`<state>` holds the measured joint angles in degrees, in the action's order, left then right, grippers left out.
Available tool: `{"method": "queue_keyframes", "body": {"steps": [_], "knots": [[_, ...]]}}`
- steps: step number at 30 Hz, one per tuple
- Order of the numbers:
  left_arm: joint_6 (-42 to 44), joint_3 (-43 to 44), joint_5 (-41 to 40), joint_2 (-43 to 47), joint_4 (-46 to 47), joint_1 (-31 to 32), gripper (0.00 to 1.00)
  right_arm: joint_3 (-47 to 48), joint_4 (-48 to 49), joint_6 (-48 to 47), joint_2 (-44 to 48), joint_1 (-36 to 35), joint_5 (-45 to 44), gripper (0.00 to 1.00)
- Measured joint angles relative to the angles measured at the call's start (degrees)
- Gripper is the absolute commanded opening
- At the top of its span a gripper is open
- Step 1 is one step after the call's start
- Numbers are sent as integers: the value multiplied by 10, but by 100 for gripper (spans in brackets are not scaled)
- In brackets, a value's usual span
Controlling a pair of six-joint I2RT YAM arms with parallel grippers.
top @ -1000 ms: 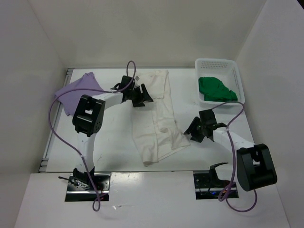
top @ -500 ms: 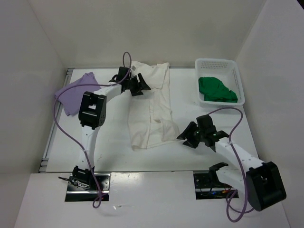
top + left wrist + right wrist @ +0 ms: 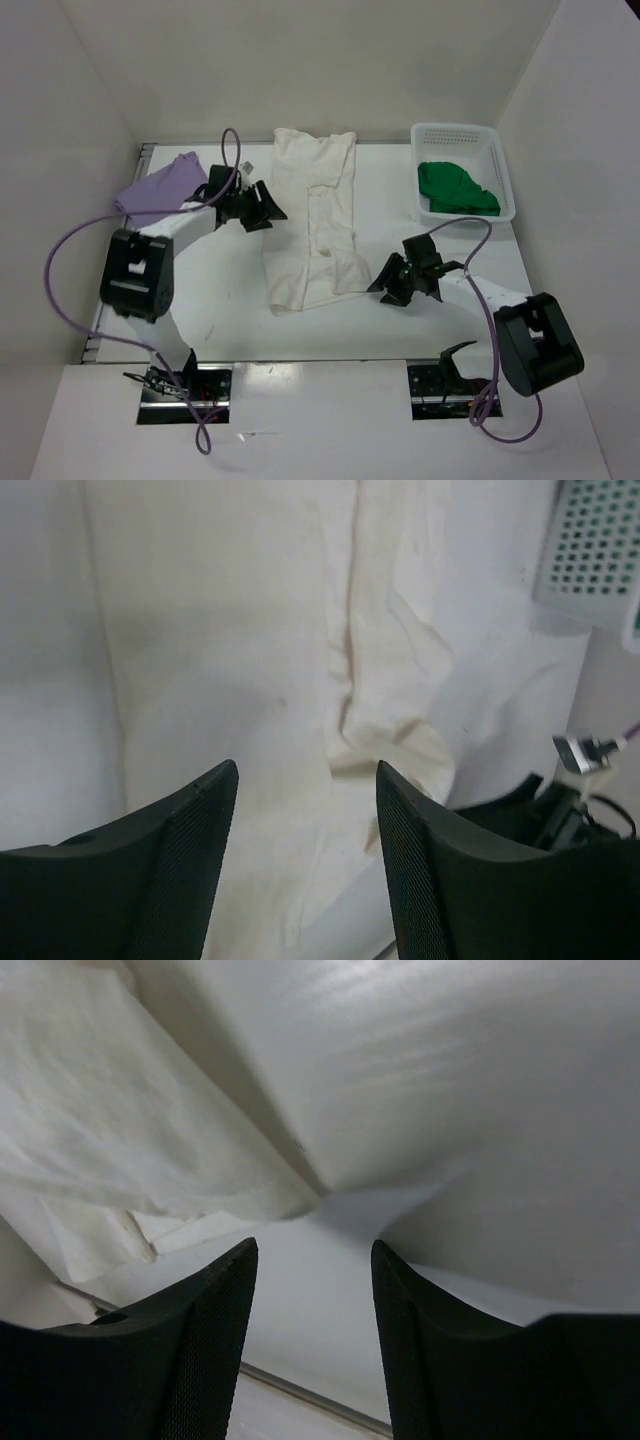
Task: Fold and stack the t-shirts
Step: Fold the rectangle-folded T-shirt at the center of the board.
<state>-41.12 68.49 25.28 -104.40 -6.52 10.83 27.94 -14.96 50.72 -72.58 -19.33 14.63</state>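
White t-shirt (image 3: pixel 312 225): is laid flat on the surface (image 3: pixel 230 290), long axis running near to far, and is flanked by the left tool (image 3: pixel 270 208) just beside its left edge and the right tool (image 3: pixel 385 288) just beside its near right corner, both spread and empty.

White shirt (image 3: pixel 315 220): I see it folded lengthwise, flat, mid-table (image 3: pixel 230 290).
Lavender shirt (image 3: pixel 160 185): folded, far left.
Green shirt (image 3: pixel 455 190): bunched inside basket (image 3: pixel 455 128).

Looks like a robotics lab test cell rather than a home. Boxed in by plain white panels (image 3: pixel 300 60) across the top and both sides of the frame, around a white table (image 3: pixel 235 300). Fitted along the bottom edge with metal base plates (image 3: pixel 215 395) and loose purple cables (image 3: pixel 49 285).
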Motion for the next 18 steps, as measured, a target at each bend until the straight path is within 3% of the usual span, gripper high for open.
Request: {"method": "queue_keyframes", "body": {"steps": [4,10,13,14,18], "knots": [[9,-111,-10,171,-24,8,65,26,40,-15,-50,-2,3,52],[17,-242,-39,304,-85,4,69,32,76,-17,-72,-8,-7,41],[4,-298,-40,327,-115,1,69,32,81,-18,-78,-8,-19,26],[0,-315,-39,334,-120,1,69,32,84,-18,-82,-8,-21,17],[-18,-348,-31,352,-140,8,69,33,94,-15,-94,-11,-23,1]]}}
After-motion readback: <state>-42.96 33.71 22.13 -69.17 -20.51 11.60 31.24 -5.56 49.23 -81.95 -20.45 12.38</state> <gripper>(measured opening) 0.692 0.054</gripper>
